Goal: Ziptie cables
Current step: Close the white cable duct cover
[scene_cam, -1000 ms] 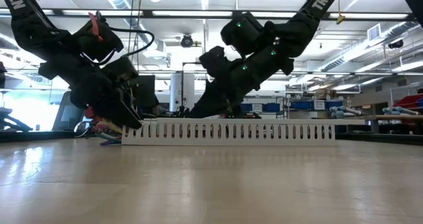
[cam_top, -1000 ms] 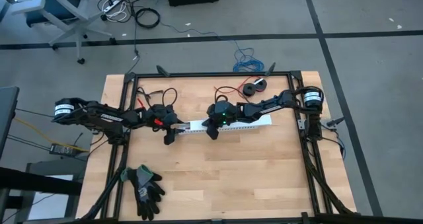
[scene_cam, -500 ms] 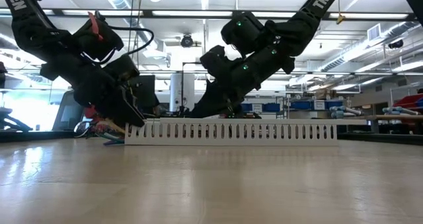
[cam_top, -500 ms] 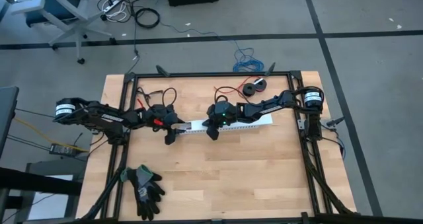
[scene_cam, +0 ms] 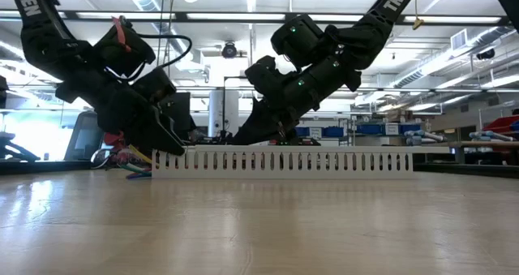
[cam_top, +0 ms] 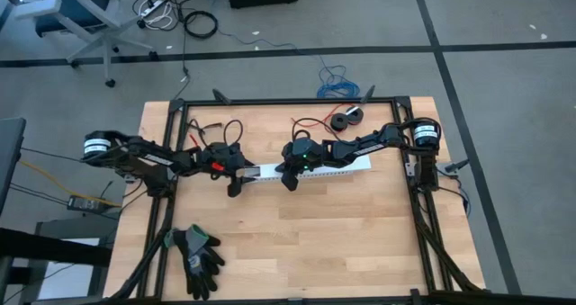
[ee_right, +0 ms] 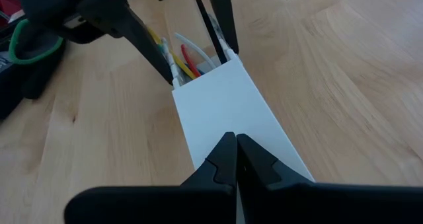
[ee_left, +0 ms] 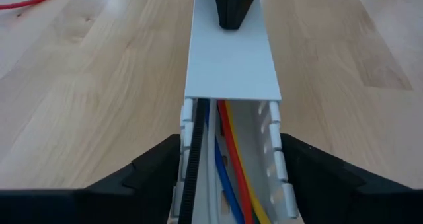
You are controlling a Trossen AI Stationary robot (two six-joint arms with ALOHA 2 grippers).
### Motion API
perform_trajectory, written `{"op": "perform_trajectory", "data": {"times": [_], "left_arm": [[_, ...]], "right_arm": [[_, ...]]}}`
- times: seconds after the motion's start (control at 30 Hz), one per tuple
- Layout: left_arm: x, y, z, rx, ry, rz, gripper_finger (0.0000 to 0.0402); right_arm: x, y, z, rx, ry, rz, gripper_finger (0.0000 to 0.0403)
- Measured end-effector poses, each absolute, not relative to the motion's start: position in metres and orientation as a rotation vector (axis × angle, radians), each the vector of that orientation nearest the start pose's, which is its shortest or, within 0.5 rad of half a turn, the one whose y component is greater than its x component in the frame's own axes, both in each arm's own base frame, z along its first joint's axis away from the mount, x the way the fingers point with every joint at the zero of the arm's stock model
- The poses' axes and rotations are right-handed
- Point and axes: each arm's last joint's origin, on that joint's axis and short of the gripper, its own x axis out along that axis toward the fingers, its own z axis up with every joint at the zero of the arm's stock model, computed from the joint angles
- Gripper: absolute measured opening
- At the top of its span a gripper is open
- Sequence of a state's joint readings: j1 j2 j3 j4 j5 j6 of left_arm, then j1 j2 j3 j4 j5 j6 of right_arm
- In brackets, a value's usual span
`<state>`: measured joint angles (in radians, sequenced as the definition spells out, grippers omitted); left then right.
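Note:
A white slotted cable duct (cam_top: 310, 169) lies on the table, its cover (ee_left: 231, 65) closing all but the left end. The cables (ee_left: 231, 178), blue, red, yellow and white wires, lie inside the duct and stick out of its open end (ee_right: 188, 65) next to a black toothed strip (ee_left: 195, 151). My left gripper (cam_top: 238, 177) stands at that open end with one finger on each side of the duct. My right gripper (cam_top: 288, 174), shut, is over the covered part a little to the right. My left gripper has the duct's open left end (ee_left: 264, 138) between its two fingers (ee_left: 152, 174), one on each slotted side wall. It comes slanting down from the table's left, along the duct. The duct rests flat on the table. My right gripper presses its shut fingertips (ee_right: 234, 161) onto the top of the duct's cover (ee_right: 218, 112), near the cover's left end. It slants down from the right.
A pair of black gloves (cam_top: 198, 255) lies near the table's near left corner. A red wire with a black round spool (cam_top: 342, 119) sits by the far edge, and another red and black wire (cam_top: 216, 127) lies behind the left arm. Bare wood stretches in front of the duct.
My left gripper has moved a little toward the table's right edge, farther along the duct's open end. The duct has slid slightly to the right on the table. My right gripper has stayed on the cover.

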<state>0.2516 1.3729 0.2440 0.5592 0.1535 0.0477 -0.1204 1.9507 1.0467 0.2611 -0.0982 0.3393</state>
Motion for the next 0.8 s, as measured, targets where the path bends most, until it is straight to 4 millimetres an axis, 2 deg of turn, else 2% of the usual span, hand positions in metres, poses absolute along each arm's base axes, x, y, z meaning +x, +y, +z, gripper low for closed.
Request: {"op": "perform_trajectory", "data": {"times": [0.5,0.67,0.8], "left_arm": [[0.203,0.048,0.112,-0.072,0.577,0.083,0.0219],[0.203,0.048,0.112,-0.072,0.580,0.083,0.0219],[0.202,0.048,0.111,-0.072,0.581,0.084,0.0219]], "right_arm": [[0.391,-0.044,0.140,0.372,0.621,-0.125,0.0000],[0.380,-0.038,0.165,0.320,0.629,-0.138,0.0000],[0.361,-0.033,0.186,0.306,0.726,-0.196,0.0000]]}}
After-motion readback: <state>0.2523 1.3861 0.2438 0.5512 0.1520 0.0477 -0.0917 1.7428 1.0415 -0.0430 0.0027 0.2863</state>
